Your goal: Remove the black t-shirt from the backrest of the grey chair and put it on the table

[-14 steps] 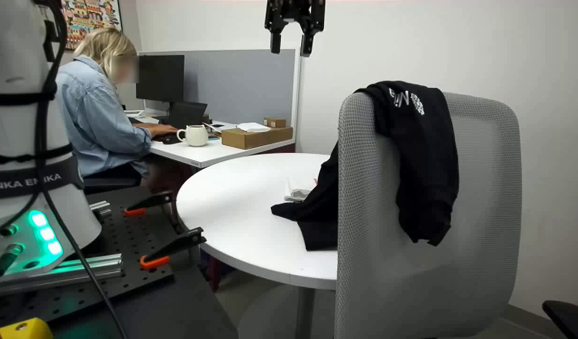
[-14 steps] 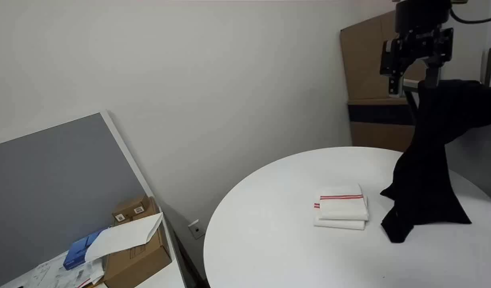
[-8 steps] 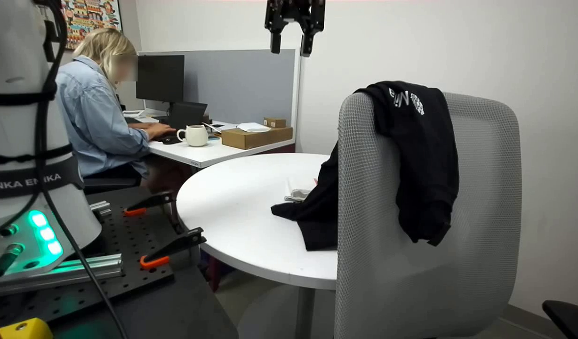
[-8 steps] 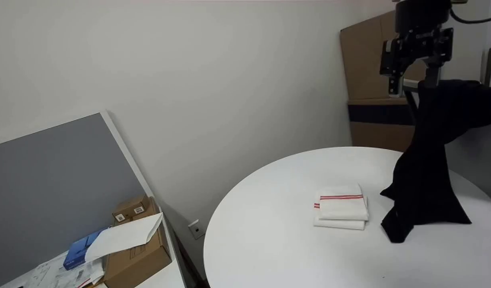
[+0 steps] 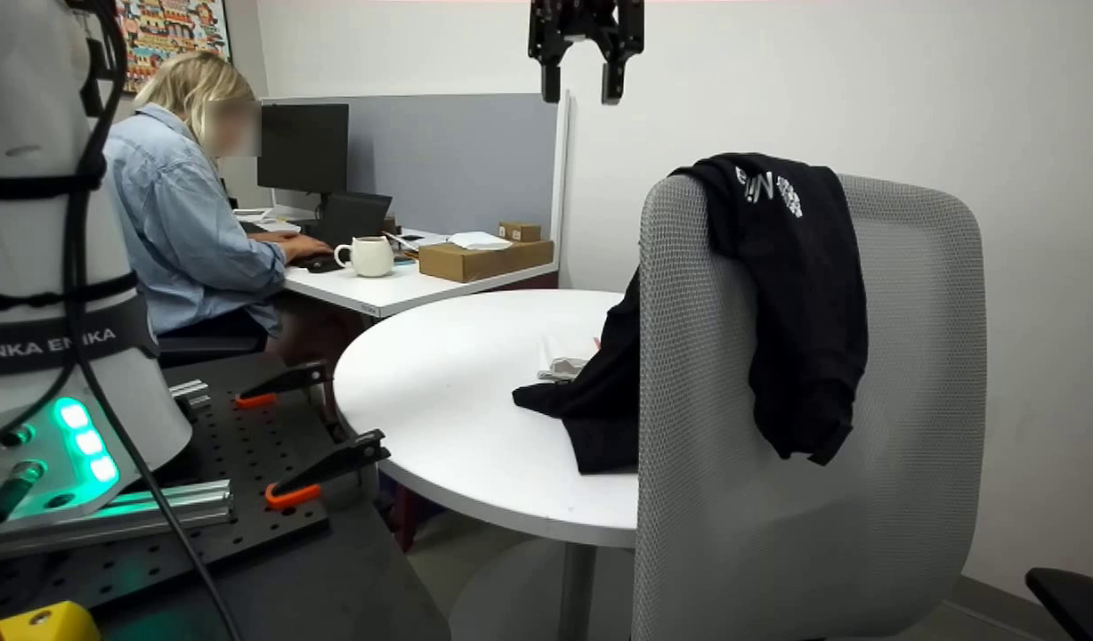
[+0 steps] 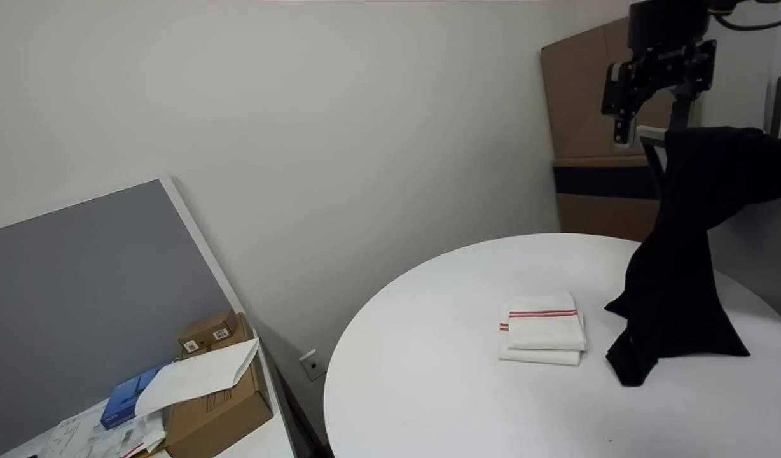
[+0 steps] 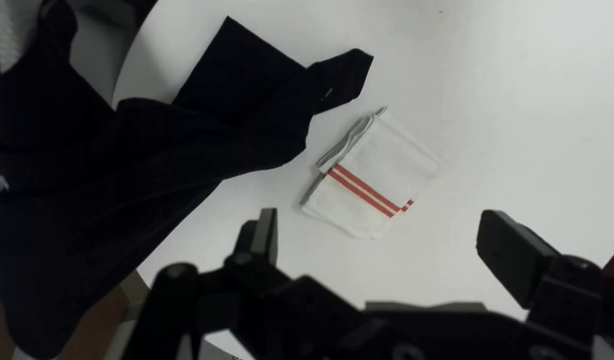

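Draping chair (image 5: 925,374): black t-shirt (image 5: 809,307), print (image 5: 769,189) clearest in exterior view.

There's the black t-shirt (image 5: 809,320), limp, white-printed, slung over the tall-backed grey chair (image 5: 925,374), one end trailing onto the round white table (image 5: 449,383) beside that chair!

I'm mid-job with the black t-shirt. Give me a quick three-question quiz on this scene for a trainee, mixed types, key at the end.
1. True or false: the black t-shirt is draped over the grey chair, one end resting on the table.
2. The stripes on the folded cloth are: A, blue; B, red; C, green.
3. Complete: the gripper hangs above the table, its jaws standing ...

Key: 1 true; 2 B; 3 apart.
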Robot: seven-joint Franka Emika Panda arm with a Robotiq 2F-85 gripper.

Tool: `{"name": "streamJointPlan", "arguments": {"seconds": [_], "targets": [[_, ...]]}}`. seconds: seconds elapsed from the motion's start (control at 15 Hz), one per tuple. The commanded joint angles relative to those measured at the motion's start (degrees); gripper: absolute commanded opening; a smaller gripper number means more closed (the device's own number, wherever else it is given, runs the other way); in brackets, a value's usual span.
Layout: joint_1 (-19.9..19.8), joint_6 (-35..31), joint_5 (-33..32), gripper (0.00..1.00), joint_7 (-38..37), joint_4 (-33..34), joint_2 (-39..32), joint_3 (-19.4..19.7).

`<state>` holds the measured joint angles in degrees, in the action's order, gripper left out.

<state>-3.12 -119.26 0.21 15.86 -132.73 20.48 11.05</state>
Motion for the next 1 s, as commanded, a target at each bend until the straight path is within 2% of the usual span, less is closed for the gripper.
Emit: {"name": "streamJointPlan", "arguments": {"seconds": [0.0, 0.27, 0.53, 0.93], "targets": [[-1.6, -5.7, -1.1, 1.00, -0.6, 3.8, -6.3, -0.2], [-4.5, -7.8, -7.1, 1.00, -4.1, 7.6, -12.0, -0.5], [-7.5, -6.2, -13.3, 1.00, -8.1, 11.3, -14.0, 0.2], [-9.7, -6.6, -18.9, 1.00, -13.6, 12.1, -16.9, 0.5]]}}
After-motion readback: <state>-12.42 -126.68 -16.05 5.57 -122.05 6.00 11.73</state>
